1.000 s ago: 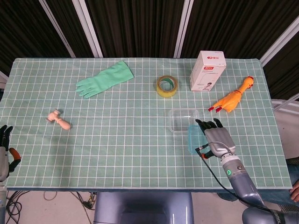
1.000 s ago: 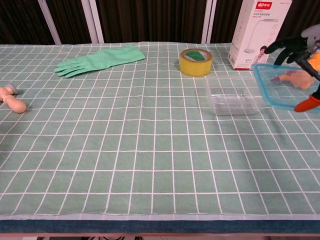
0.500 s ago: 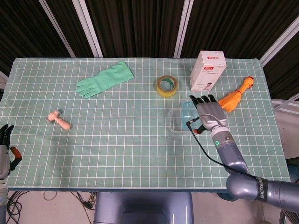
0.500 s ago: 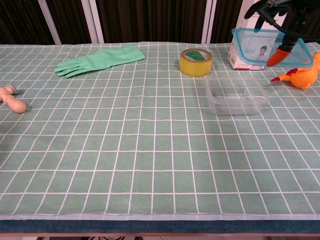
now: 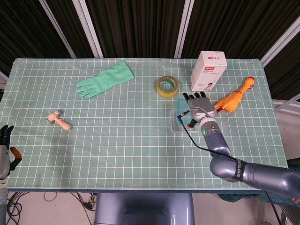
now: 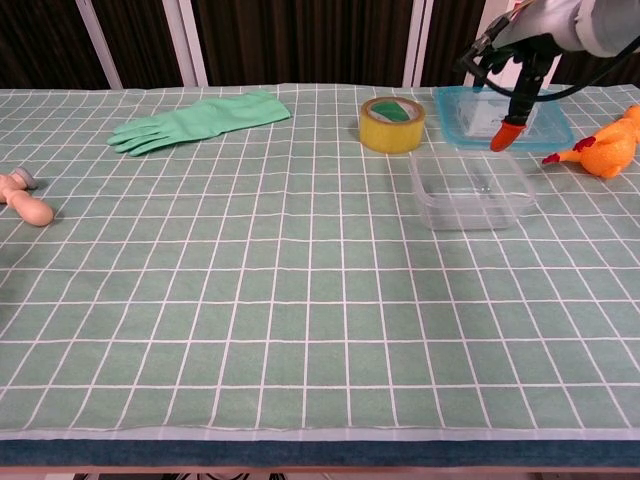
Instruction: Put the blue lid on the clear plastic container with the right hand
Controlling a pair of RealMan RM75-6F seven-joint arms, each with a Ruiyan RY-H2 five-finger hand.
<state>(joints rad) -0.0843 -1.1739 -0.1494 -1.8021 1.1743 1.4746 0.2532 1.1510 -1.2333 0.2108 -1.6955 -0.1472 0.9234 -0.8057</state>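
While the blue lid [image 6: 503,117] is carried in the air by the right hand [image 5: 197,107], gripped across its width with the thumb at the near edge and the fingers at the far edge, it hangs above and slightly behind the clear plastic container [image 6: 470,189], which stands open on the checked cloth [image 6: 250,280] between the roll of tape [image 6: 392,124] and the rubber chicken [image 6: 604,150]. The lid is not yet level with the rim and, in the chest view, sits offset toward the far side; if lowered from here it would likely catch on the back wall only, leaving the front lip unseated or tipping the light container. The grip holds only two opposite edges, so the lid could pivot or slip on contact. The white carton [image 5: 208,71] stands just behind the work area and could be struck by the fingertips. Against the picture half a second back, the hand and lid have moved leftward and lower, from in front of the carton to near the container; a second ago the lid was well to the right, tilted steeply. The left hand [image 5: 4,147] rests at the table's near left edge, fingers apart and holding nothing, unchanged.
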